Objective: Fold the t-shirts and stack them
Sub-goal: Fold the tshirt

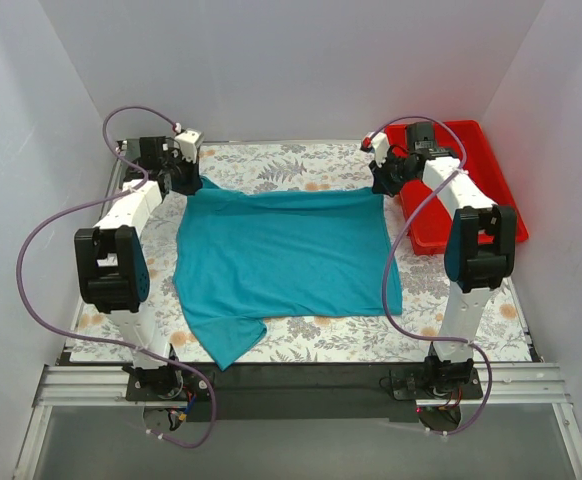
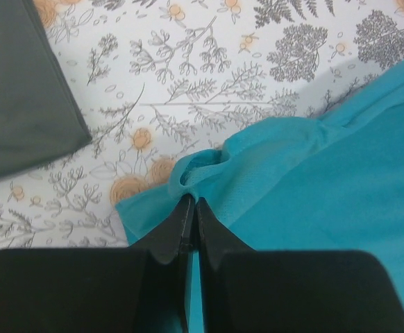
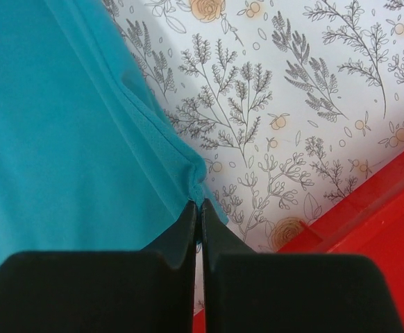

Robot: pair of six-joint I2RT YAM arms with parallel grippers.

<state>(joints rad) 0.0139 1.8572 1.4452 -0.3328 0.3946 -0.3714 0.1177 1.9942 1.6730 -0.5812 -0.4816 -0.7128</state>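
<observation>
A teal t-shirt [image 1: 286,255] lies spread across the middle of the floral table cloth, one sleeve trailing toward the front edge. My left gripper [image 1: 184,178] is shut on the shirt's far left corner; the left wrist view shows the cloth [image 2: 292,187] bunched at my left gripper's tips [image 2: 190,201]. My right gripper [image 1: 383,180] is shut on the far right corner, and the right wrist view shows the hem [image 3: 70,125] pinched at my right gripper's tips [image 3: 197,205]. A dark grey folded shirt [image 2: 21,83] lies flat at the upper left of the left wrist view.
A red plastic tray [image 1: 466,180] stands at the back right, under the right arm, and its rim [image 3: 368,208] shows close to the right gripper. The floral table cloth [image 1: 281,160] covers the table. White walls enclose the left, back and right sides.
</observation>
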